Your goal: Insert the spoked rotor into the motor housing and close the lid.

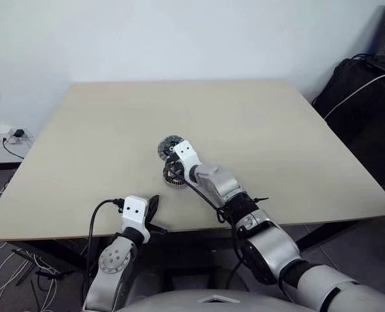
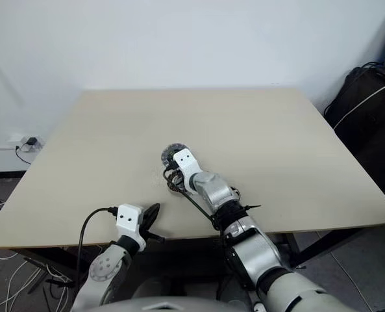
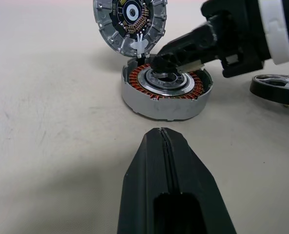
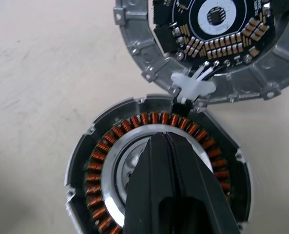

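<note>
Currently the motor housing sits open on the beige worktop, just below the centre of the head-camera frames, its ring of copper windings around a silvery centre exposed. The lid lies tilted against the housing's far edge, inner face showing: dark circuit board with a white centre inside a grey ribbed rim, joined to the housing by a small white connector with short wires. The spoked rotor lies flat on the worktop at the right edge of the left wrist view, just beside the housing and apart from it, partly hidden behind the right arm. The right end effector has its black fingers pressed together, holding nothing, tips pointing down into the silvery centre of the housing; contact cannot be confirmed. The left end effector has its fingers pressed together too, empty, hovering at the near edge of the worktop in the lower left of the head views, aimed toward the housing and well apart from it.
</note>
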Robot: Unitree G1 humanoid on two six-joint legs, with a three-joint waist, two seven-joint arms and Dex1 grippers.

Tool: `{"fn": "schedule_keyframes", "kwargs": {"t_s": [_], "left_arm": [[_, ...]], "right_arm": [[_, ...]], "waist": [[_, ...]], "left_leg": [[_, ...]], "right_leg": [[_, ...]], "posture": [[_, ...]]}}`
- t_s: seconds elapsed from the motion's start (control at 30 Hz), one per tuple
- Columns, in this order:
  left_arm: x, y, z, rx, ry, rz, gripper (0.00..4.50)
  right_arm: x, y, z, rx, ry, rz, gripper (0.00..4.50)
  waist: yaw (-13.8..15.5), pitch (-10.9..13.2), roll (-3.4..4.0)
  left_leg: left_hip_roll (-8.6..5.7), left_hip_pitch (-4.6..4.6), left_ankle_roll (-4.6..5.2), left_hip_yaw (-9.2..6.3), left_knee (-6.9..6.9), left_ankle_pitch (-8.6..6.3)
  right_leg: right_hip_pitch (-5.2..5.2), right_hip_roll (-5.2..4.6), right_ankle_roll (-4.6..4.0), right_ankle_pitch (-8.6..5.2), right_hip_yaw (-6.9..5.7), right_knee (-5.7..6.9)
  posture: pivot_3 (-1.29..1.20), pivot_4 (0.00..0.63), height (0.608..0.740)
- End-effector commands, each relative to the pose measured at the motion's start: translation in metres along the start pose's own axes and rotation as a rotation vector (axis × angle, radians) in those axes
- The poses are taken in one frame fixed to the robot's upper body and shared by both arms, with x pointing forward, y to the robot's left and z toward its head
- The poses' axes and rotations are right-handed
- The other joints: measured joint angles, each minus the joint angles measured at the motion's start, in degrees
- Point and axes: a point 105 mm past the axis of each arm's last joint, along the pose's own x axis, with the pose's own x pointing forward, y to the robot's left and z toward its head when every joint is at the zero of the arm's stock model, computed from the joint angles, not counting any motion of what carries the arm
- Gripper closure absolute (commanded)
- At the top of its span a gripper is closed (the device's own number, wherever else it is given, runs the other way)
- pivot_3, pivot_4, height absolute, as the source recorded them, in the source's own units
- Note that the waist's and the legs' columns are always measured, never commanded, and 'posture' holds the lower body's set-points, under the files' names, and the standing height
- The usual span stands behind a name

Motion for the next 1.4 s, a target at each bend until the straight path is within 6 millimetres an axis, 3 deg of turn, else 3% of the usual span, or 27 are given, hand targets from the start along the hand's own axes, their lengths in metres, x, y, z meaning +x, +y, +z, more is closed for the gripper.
{"fn": "schedule_keyframes", "kwargs": {"t_s": [0.03, 0.4, 0.6, 0.7, 0.8, 0.9, 1.1, 1.23, 1.4], "left_arm": [[0.003, -0.001, 0.019, 0.008, -0.069, -0.008, 4.50], [0.004, -0.002, 0.015, 0.003, -0.056, -0.017, 4.50], [0.003, -0.001, 0.016, 0.003, -0.058, -0.011, 4.50], [0.002, 0.000, 0.017, 0.004, -0.061, 0.001, 4.50], [0.001, 0.002, 0.016, 0.006, -0.059, 0.013, 4.50], [0.000, 0.002, 0.015, 0.006, -0.055, 0.015, 4.50], [0.001, 0.001, 0.013, 0.000, -0.044, 0.008, 4.50], [0.003, -0.002, 0.011, -0.001, -0.036, -0.012, 4.50], [0.006, -0.004, 0.012, 0.004, -0.031, -0.034, 4.50]], "right_arm": [[-0.006, 0.003, 0.001, -0.005, -0.014, 0.008, 4.47], [-0.016, 0.006, 0.001, 0.023, -0.032, 0.020, 4.47], [-0.029, 0.007, 0.028, 0.033, -0.170, 0.041, 4.47], [-0.046, 0.004, 0.043, -0.035, -0.325, 0.001, 4.47], [-0.066, -0.004, 0.048, -0.081, -0.462, -0.067, 4.47], [-0.089, -0.027, 0.044, -0.049, -0.548, -0.191, 4.47], [-0.136, -0.080, 0.006, 0.074, -0.537, -0.468, 4.47], [-0.158, -0.095, -0.022, 0.176, -0.489, -0.553, 3.60], [-0.171, -0.105, -0.047, 0.282, -0.425, -0.610, 1.94]], "waist": [[0.0, 0.0, 0.02], [0.0, -0.1, 0.09], [0.0, 0.0, 0.09], [0.2, 0.0, 0.08], [0.4, 0.0, 0.08], [0.6, 0.0, 0.07], [1.0, 0.0, 0.04], [1.3, 0.0, 0.05], [1.2, 0.0, 0.06]], "left_leg": [[0.00, 0.01, 0.00, 0.00, 0.00, 0.00], [0.01, 0.01, 0.00, 0.01, -0.02, 0.00], [0.01, -0.04, 0.00, 0.01, -0.02, 0.00], [0.01, -0.06, 0.00, 0.01, -0.03, 0.00], [0.00, -0.17, 0.02, 0.01, -0.03, -0.02], [0.00, -0.30, 0.02, 0.02, -0.01, -0.01], [0.01, -0.40, 0.00, 0.03, 0.07, 0.01], [0.03, -0.41, 0.01, 0.03, 0.08, 0.00], [0.09, -0.40, 0.01, 0.03, 0.16, 0.01]], "right_leg": [[0.00, 0.00, 0.00, 0.00, 0.00, 0.00], [-0.01, -0.01, -0.01, 0.00, 0.01, 0.00], [-0.07, -0.01, -0.01, 0.00, 0.02, -0.01], [-0.09, -0.01, -0.01, 0.00, 0.02, -0.02], [-0.18, -0.02, -0.01, 0.00, 0.02, -0.07], [-0.33, -0.01, -0.01, 0.00, 0.02, -0.05], [-0.42, 0.00, 0.00, 0.00, 0.02, -0.02], [-0.43, 0.03, 0.00, 0.00, 0.02, -0.02], [-0.41, 0.09, 0.00, 0.01, 0.02, 0.04]], "posture": [[0.00, 0.000, 0.740], [0.00, 0.000, 0.740], [0.00, 0.000, 0.740], [0.00, 0.000, 0.740], [0.00, 0.000, 0.740], [0.00, 0.000, 0.740], [0.00, 0.000, 0.740], [0.00, 0.000, 0.740], [0.00, 0.000, 0.740]]}}
